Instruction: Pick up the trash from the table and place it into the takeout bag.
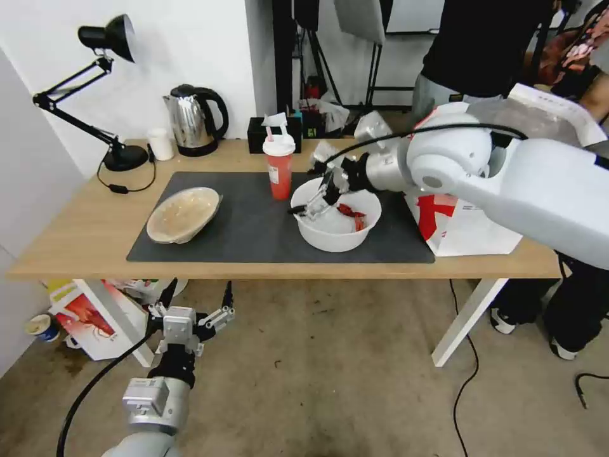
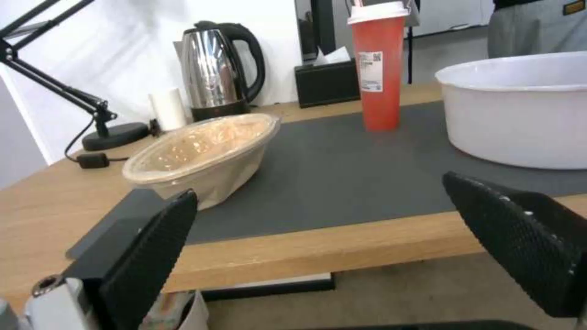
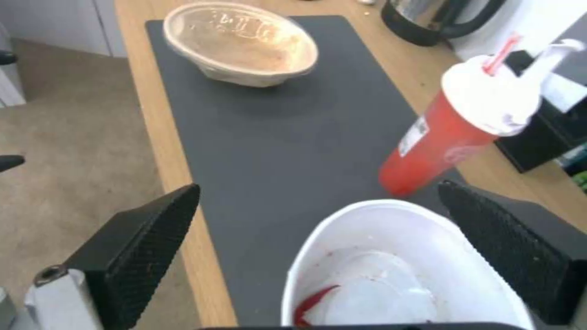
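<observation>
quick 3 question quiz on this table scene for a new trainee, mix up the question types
1. True or false: the red cup lies on its side.
2. Which tool is over the white bowl? A) left tool B) right tool
3. Fill in: the tan bowl sits on the dark ___.

Key:
1. False, it stands upright.
2. B; its fingers are open over the bowl's rim, while the left tool is below the table edge, open.
3. Mat.

Bare mat [image 1: 254, 222] lies open between tan bowl [image 1: 183, 214] and white bowl [image 1: 336, 222]; red cup [image 1: 279, 166] crowds the white bowl's far rim.
</observation>
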Available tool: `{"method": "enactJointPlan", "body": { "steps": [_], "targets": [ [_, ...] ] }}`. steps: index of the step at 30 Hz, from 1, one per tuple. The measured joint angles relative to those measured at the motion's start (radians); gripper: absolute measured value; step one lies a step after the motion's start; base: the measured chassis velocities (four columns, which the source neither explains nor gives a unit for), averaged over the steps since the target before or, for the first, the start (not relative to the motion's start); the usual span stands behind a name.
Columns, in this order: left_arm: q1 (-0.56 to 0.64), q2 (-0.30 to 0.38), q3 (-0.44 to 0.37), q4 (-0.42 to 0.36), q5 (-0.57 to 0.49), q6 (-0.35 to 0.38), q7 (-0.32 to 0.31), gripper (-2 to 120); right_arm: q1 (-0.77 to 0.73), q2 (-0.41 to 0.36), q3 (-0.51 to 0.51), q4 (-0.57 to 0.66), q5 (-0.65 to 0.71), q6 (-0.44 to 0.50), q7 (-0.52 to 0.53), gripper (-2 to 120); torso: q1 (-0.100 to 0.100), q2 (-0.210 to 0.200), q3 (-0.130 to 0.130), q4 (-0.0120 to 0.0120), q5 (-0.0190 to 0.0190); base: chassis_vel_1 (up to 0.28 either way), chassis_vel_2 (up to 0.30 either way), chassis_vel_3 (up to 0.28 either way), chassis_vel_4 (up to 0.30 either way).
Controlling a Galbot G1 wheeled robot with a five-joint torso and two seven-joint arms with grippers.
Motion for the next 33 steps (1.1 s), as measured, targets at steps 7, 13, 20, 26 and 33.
{"method": "enactJointPlan", "body": {
  "steps": [7, 13, 20, 26, 33],
  "targets": [
    [0.0, 0.0, 0.0, 0.0, 0.0, 0.0, 0.0, 100, 0.002, -0.014, -0.018, 0.007, 0.017, 0.0, 0.027, 100, 0.0, 0.0, 0.0, 0.0, 0.0001, 0.0, 0.0, 0.0, 0.0],
    [0.0, 0.0, 0.0, 0.0, 0.0, 0.0, 0.0, 100, -0.001, -0.027, -0.035, 0.026, 0.03, 0.0, 0.04, 100, 0.0, 0.0, 0.0, -0.0001, 0.0001, 0.0, 0.0, 0.0, 0.0],
    [0.0, 0.0, 0.0, 0.0, 0.0, 0.0, 0.0, 100, -0.017, -0.034, -0.045, 0.032, 0.043, 0.0, 0.073, 100, 0.0, 0.0, 0.0, 0.0, 0.0001, 0.0, 0.0, 0.0, 0.0],
    [0.0, 0.0, 0.0, 0.0, 0.0, 0.0, 0.0, 100, -0.04, -0.027, -0.044, 0.017, 0.051, 0.0, 0.093, 100, 0.0, 0.0, 0.0, -0.0001, 0.0001, 0.0, 0.0, 0.0, 0.0],
    [0.0, 0.0, 0.0, 0.0, 0.0, 0.0, 0.0, 100, -0.046, -0.013, -0.044, -0.004, 0.053, -0.001, 0.102, 100, 0.0, 0.0, 0.0, 0.0, 0.0001, 0.0, 0.0, 0.0, 0.0]
  ]
}}
